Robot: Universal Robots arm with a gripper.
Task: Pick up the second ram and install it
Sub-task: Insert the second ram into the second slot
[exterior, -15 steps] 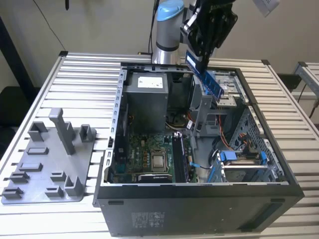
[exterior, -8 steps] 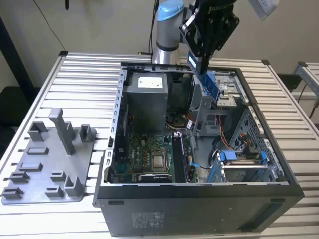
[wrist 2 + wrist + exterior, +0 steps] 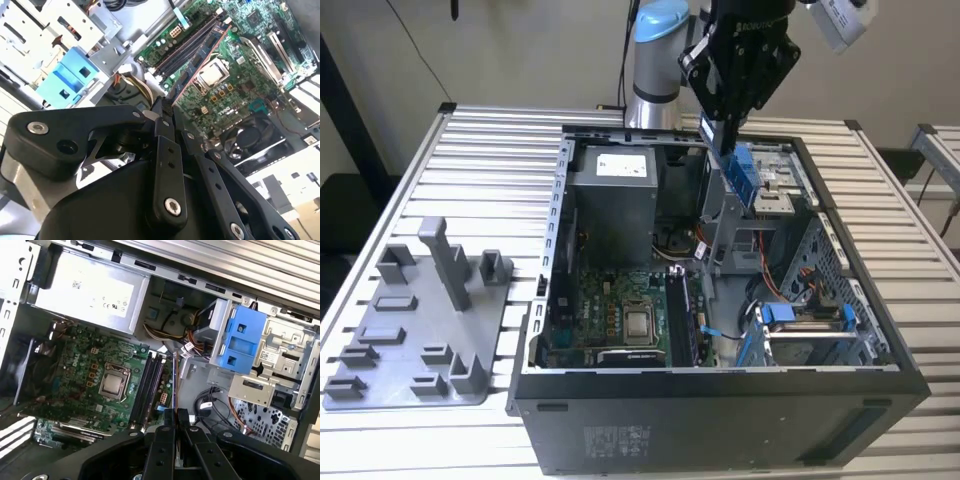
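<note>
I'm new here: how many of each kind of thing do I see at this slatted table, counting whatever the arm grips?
open computer case: 1
grey plastic tray: 1
robot arm: 1
second ram, gripped by the end effector: 1
Total: 4

On desk [image 3: 480, 150]: computer case [image 3: 720, 420], parts tray [image 3: 420, 335] at the exterior view's left of it. In case: motherboard [image 3: 610, 300] left, drive cage [image 3: 805, 328] right, power supply [image 3: 615, 205] behind motherboard. Above case: end effector [image 3: 725, 128] with second ram [image 3: 174, 380].
</note>
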